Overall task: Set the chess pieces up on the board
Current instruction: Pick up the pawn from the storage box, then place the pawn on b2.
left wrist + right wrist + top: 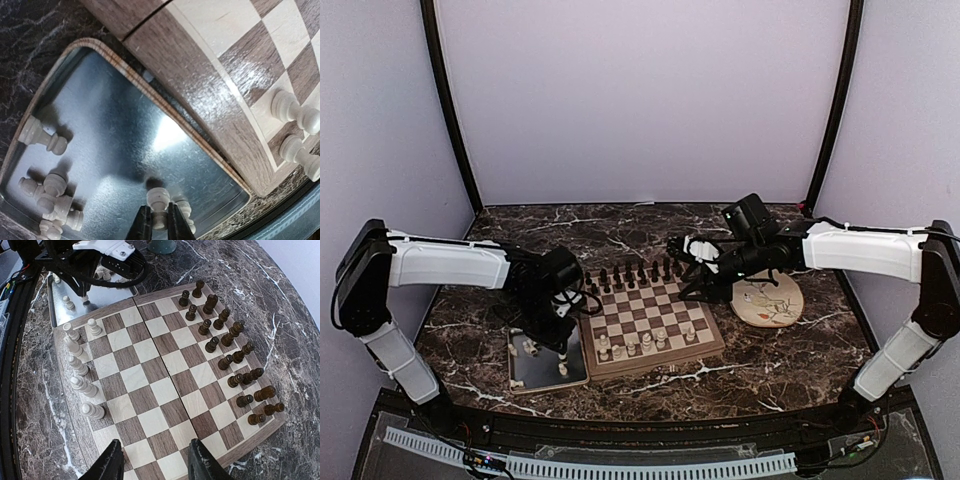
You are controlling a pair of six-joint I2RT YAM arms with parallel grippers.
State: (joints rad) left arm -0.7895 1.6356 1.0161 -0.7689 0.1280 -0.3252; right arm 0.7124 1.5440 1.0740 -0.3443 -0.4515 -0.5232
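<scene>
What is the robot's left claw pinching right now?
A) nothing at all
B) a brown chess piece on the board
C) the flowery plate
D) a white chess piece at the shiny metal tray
D: in the left wrist view the left gripper has its two fingers closed on a white chess piece, with the grey metal tray right behind it.

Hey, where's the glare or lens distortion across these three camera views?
Left wrist: bright glare patch on the metal tray, and the board edge looks bowed by the lens. Right wrist: no strong glare, chess pieces sharp. Top external: even light, pieces tiny.
</scene>
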